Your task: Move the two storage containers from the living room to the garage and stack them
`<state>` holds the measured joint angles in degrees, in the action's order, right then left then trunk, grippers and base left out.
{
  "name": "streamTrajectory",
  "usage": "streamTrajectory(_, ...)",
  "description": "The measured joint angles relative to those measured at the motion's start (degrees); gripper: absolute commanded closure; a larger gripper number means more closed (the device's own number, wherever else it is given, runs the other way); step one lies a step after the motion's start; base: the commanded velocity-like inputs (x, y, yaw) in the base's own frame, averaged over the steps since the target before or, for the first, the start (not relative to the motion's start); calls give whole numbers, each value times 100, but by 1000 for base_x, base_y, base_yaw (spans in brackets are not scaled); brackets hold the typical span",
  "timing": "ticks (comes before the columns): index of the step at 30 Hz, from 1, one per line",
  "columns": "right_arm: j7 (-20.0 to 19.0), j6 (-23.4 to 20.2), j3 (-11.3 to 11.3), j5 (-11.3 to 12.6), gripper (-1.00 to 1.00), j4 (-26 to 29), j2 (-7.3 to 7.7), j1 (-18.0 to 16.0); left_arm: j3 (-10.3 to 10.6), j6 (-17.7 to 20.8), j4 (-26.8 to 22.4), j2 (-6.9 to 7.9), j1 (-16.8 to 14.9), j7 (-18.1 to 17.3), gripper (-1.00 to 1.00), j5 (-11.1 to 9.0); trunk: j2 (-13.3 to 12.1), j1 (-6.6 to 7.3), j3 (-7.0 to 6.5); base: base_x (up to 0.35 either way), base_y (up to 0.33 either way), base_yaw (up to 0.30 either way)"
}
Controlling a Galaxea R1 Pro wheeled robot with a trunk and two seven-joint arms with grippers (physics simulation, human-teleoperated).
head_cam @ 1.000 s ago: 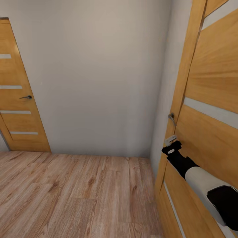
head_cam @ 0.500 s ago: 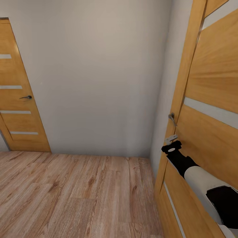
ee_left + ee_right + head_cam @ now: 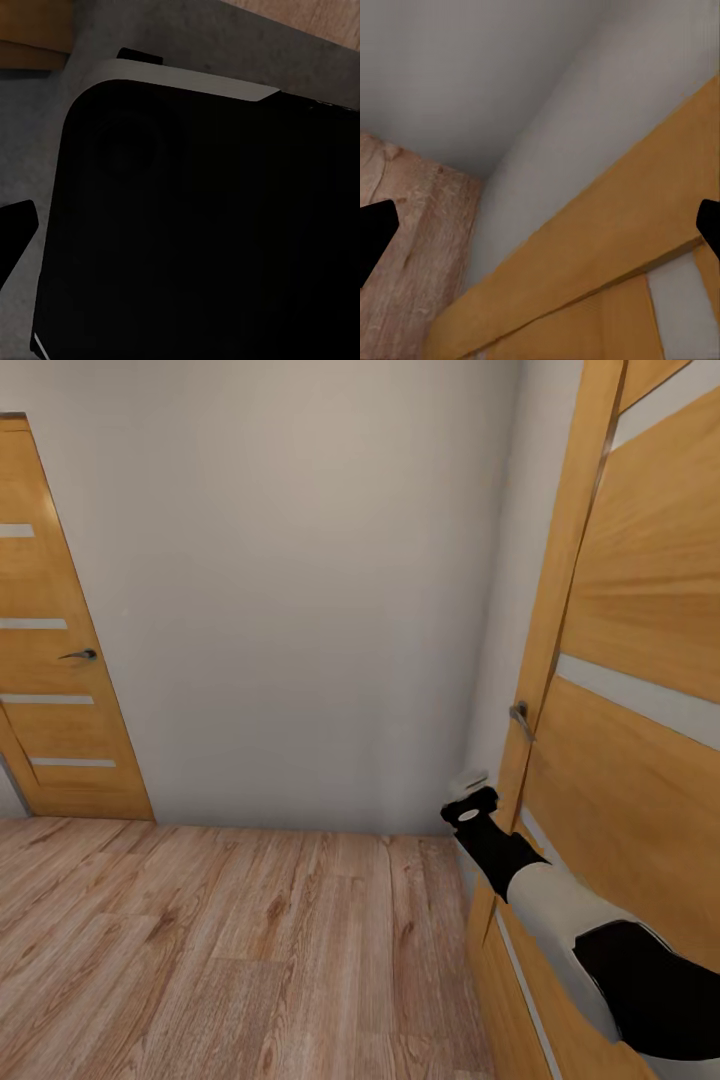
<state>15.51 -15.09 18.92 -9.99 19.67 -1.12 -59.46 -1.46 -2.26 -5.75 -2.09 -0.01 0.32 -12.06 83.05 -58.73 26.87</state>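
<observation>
My right gripper [image 3: 468,784], fingers spread and empty, has swung away from the door [image 3: 640,740] edge below its handle [image 3: 519,717]; containers unfetched, left gripper's state unclear.

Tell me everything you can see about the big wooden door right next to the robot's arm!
The door stands at the right of the head view, close up and running out of the frame. It looks like warm orange-brown wood with pale horizontal strips set between its panels. A small grey metal handle sticks out near its edge, beside the light grey wall. The right gripper is just below that handle, near the door's edge, its fingertips spread apart and holding nothing. Whether the arm touches the door cannot be told.
</observation>
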Motion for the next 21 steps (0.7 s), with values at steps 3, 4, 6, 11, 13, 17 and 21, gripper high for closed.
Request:
streamTrajectory(3, 25, 11, -11, -7, -100, -3, -261, -1, 0, 0, -1, 0, 1, 0, -100, 4, 0, 0, 0, 0, 0, 0)
streamTrajectory(4, 30, 29, -16, -8, -100, -3, -334, -1, 0, 0, -1, 0, 1, 0, -100, 6, 0, 0, 0, 0, 0, 0)
streamTrajectory(6, 36, 48, -19, -3, -100, -7, -424, -1, 0, 0, -1, 0, 1, 0, -100, 7, 0, 0, 0, 0, 0, 0)
streamTrajectory(11, 14, 80, -40, 31, -100, -102, -543, -1, 0, 0, -1, 0, 1, 0, -100, 9, 0, 0, 0, 0, 0, 0)
streamTrajectory(13, -3, 91, -42, 42, -100, -231, -549, -1, 0, 0, -1, 0, 1, 0, -100, 9, 0, 0, 0, 0, 0, 0)
streamTrajectory(17, -29, 152, -35, 63, -100, -617, -567, -2, 0, 0, -1, 0, 1, 0, -100, 9, 0, 0, 0, 0, 0, 0)
streamTrajectory(21, -81, 240, -28, 67, -100, -938, -587, -2, 0, 0, -1, 0, 1, 0, -100, 9, 0, 0, 0, 0, 0, 0)
